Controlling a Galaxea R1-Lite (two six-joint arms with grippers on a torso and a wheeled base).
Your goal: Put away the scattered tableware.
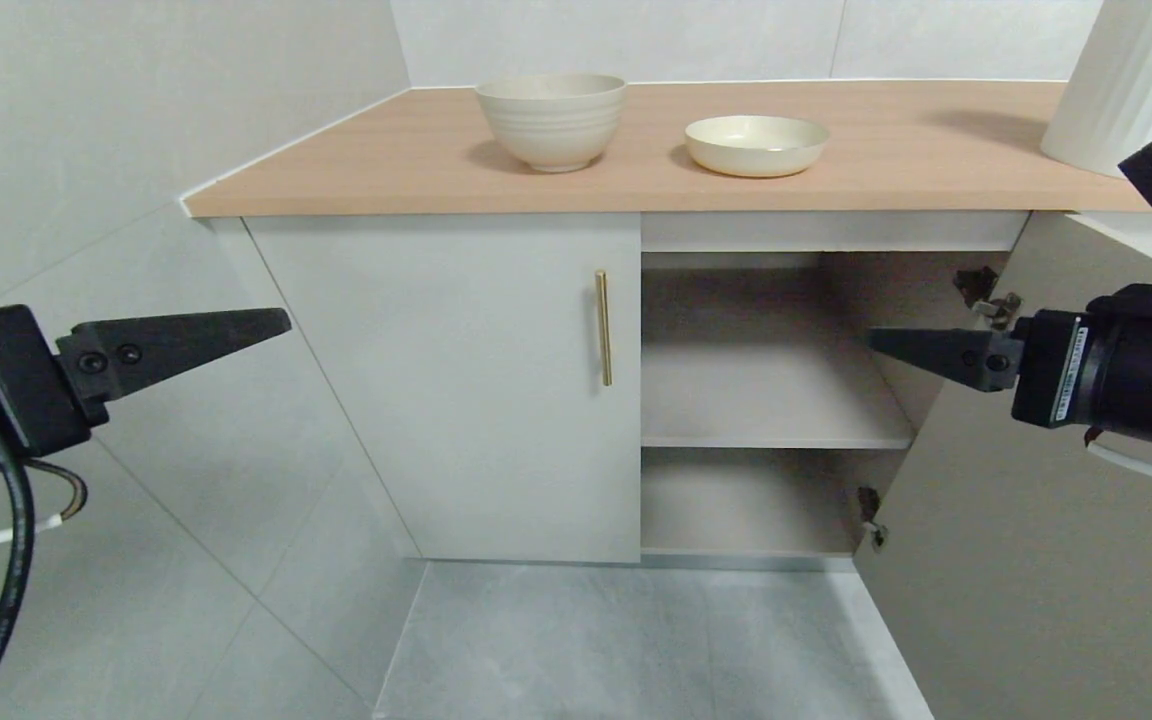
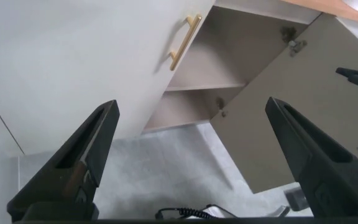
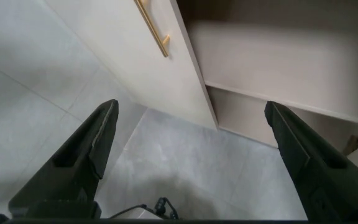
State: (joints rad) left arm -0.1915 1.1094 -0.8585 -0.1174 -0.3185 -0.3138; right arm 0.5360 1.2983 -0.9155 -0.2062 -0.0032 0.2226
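A deep ribbed cream bowl and a shallow cream dish stand side by side on the wooden countertop. Below them the cabinet's right half is open, showing a bare middle shelf and a bare bottom shelf. My left gripper hangs at mid height at the left, in front of the tiled wall, open and holding nothing. At the right, my right gripper sits at shelf height beside the open door, also open with nothing in it.
The open cabinet door swings out at the right, close to my right arm. The shut left door carries a brass handle. A tall white ribbed vessel stands at the counter's right end. Tiled walls close in on the left.
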